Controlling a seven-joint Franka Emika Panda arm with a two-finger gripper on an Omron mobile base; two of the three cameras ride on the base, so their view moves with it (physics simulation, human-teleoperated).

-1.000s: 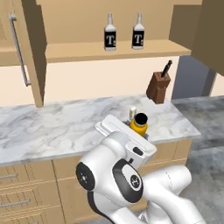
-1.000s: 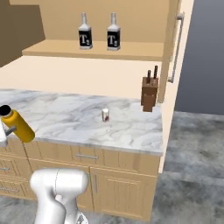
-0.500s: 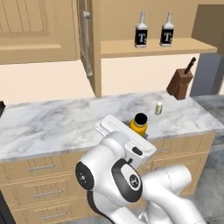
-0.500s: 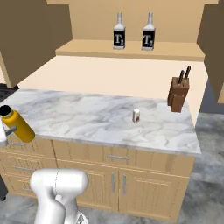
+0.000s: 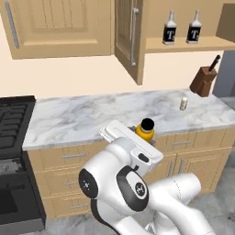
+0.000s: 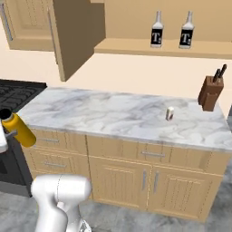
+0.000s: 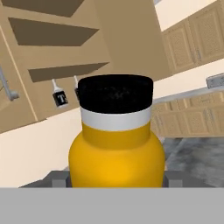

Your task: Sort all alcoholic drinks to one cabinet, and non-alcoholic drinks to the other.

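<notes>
The gripper (image 7: 116,181) apparently clamps the slim orange-yellow black-capped bottle (image 7: 116,144) (fingers mostly hidden), carried for cabinet sorting.

Orange-yellow bottle (image 7: 117,151) (black cap), grey-veined white marble counter (image 6: 113,113)

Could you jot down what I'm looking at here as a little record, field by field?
held item: orange bottle with a black cap, gripped by the gripper
on the wide cabinet's shelf: two "T" bottles, upright, side by side
narrow cabinet: door closed
counter: knife block at the right end, small shaker near it
left of counter: stove
</notes>
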